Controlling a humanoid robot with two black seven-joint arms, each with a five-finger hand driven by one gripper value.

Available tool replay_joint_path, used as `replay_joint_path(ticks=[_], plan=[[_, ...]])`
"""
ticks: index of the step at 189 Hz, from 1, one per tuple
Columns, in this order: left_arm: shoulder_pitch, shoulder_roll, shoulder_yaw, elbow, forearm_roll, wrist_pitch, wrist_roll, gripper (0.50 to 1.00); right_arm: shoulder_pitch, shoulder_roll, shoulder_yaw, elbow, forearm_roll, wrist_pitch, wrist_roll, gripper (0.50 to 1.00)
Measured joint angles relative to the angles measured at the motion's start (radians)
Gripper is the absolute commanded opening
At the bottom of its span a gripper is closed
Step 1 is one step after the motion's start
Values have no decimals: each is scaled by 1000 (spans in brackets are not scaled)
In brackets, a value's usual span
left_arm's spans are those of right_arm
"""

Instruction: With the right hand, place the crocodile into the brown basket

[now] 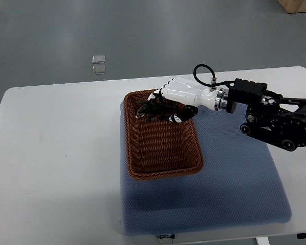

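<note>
Mat (234, 189): blue padded fabric, finely dimpled, with rounded corners. It lies under the basket and spreads right of it and nearer to me, bare there.
Basket (166, 175): brown woven wicker, a rectangle with rounded corners and a raised braided rim. Its near half shows only bare weave.
Tabletop (56, 153): smooth white with rounded corners, and a broad bare stretch left of the basket.
My right hand (181, 94): a glossy white shell on a black jointed arm, coming in from right of the basket to hang over its far end.
Fingers (176, 118): black-and-white tipped and curled shut around the crocodile.
Crocodile (149, 109): a dark, lumpy toy in my grip, within the basket's far rim. I cannot tell whether it touches the weave.
Floor (51, 41): smooth grey beyond the basket, with two small clear squares (98, 64) lying on it.
</note>
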Motion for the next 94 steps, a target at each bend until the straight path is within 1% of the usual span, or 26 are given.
replay_joint_path(ticks=[1,2,3,4,5,6,7,8,9,10,12,13,14,15,16,17,18,19,20,22,24,27,33,40,59,94], plan=[[0,0,0,0,0,0,0,1000,-2,0,0,-1,0,0,0,668],[0,0,0,0,0,0,0,1000,-2,1,0,-1,0,0,0,668],[0,0,0,0,0,0,0,1000,-3,1,0,-1,0,-1,0,684],[0,0,0,0,0,0,0,1000,-4,1,0,-2,0,-1,0,684],[0,0,0,0,0,0,0,1000,-5,1,0,-2,0,-1,0,703],[0,0,0,0,0,0,0,1000,-5,1,0,-2,-1,-1,0,703],[0,0,0,0,0,0,0,1000,-6,2,0,-3,-1,-1,0,719],[0,0,0,0,0,0,0,1000,-7,2,0,-3,-1,-2,0,719],[0,0,0,0,0,0,0,1000,-7,2,0,-3,-1,-2,0,735],[0,0,0,0,0,0,0,1000,-8,2,0,-4,-1,-2,0,735],[0,0,0,0,0,0,0,1000,-10,2,0,-4,-1,-4,0,768],[0,0,0,0,0,0,0,1000,-10,2,0,-5,-1,-4,0,768],[0,0,0,0,0,0,0,1000,-11,2,0,-5,-1,-5,0,784],[0,0,0,0,0,0,0,1000,-12,2,0,-5,-1,-5,0,785],[0,0,0,0,0,0,0,1000,-12,2,0,-5,-1,-6,0,799],[0,0,0,0,0,0,0,1000,-13,2,0,-5,-1,-6,0,799],[0,0,0,0,0,0,0,1000,-13,2,0,-6,-1,-7,-1,813],[0,0,0,0,0,0,0,1000,-14,2,0,-6,-1,-8,-1,813],[0,0,0,0,0,0,0,1000,-15,2,0,-6,-1,-9,-1,827],[0,0,0,0,0,0,0,1000,-17,2,0,-6,-1,-12,-1,840],[0,0,0,0,0,0,0,1000,-19,3,0,-7,-1,-14,-1,840],[0,0,0,0,0,0,0,1000,-21,3,0,-7,-1,-17,-1,858],[0,0,0,0,0,0,0,1000,-26,3,0,-8,-1,-26,-1,868],[0,0,0,0,0,0,0,1000,-30,3,1,-8,-1,-35,-1,895],[0,0,0,0,0,0,0,1000,-36,3,2,-10,-1,-51,-1,901],[0,0,0,0,0,0,0,1000,-43,-2,18,-25,6,-55,-3,911]])
